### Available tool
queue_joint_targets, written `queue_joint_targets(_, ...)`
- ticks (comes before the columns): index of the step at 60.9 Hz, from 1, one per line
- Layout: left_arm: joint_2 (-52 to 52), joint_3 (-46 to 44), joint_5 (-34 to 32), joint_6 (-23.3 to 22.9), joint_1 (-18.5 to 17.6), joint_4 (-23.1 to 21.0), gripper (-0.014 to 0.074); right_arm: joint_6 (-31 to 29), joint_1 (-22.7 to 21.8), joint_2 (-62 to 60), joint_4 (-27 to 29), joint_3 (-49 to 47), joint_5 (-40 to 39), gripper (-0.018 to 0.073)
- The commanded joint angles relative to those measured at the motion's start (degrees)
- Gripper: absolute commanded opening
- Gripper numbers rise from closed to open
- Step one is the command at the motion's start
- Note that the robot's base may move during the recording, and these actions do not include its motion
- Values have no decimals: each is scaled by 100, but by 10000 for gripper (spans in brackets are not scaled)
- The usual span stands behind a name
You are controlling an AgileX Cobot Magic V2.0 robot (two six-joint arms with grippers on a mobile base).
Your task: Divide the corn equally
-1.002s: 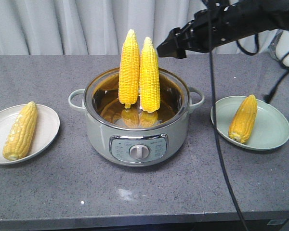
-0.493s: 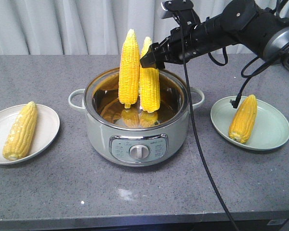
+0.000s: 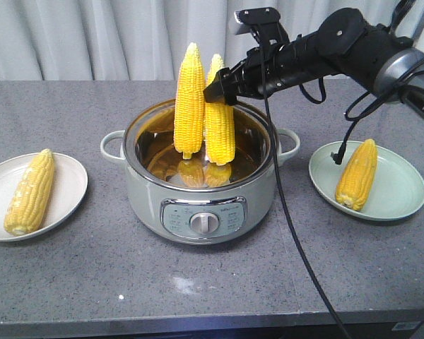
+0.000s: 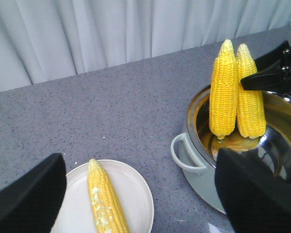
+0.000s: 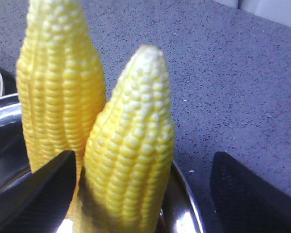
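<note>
1. On the bench [image 3: 198,282], the white plate [image 3: 69,176] and the green plate [image 3: 403,191] each carry one cob [image 3: 30,191].
2. The left hand [image 4: 140,158], spread and empty, hangs by the white plate.
3. Two cobs stand upright and touching in the pot [image 3: 148,191].
4. The right hand [image 3: 215,92], spread, has the right cob [image 3: 219,127] between its fingers [image 5: 39,189], near the tip. It would be best to sink lower, close firmly, then lift straight up so the left cob [image 3: 189,99] isn't toppled.
</note>
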Motion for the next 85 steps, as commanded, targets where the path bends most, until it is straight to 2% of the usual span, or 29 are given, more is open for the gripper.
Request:
queue_joint_targets(1, -49, -116, -297, -18, 4, -113, 589, -66, -12, -306, 345, -191, -267, 553)
queue_joint_targets(14, -49, -116, -268, -18, 4, -113, 589, -243, -12, -293, 648, -191, -261, 458)
queue_joint_targets(29, -49, -116, -268, -18, 4, -113, 589, -250, -12, -293, 665, -191, -200, 190)
queue_joint_targets(35, -49, -116, -268, -18, 4, -113, 589, -230, -12, -310, 690, -191, -114, 134)
queue_joint_targets(50, -49, -116, -268, -18, 4, -113, 589, 119, -251, -793, 640, -191, 303, 139)
queue_joint_targets(60, -49, -116, -257, -18, 4, -113, 589, 604, -726, -1500, 646, -191, 1013, 143)
queue_joint_targets(78, -49, -116, -257, -18, 4, -113, 589, 780, -1625, -2683, 635, -191, 2851, 155)
queue_joint_targets(85, -49, -116, -243, -18, 4, -113, 589, 1037, -1788, -3001, 254, -176, 2845, 157)
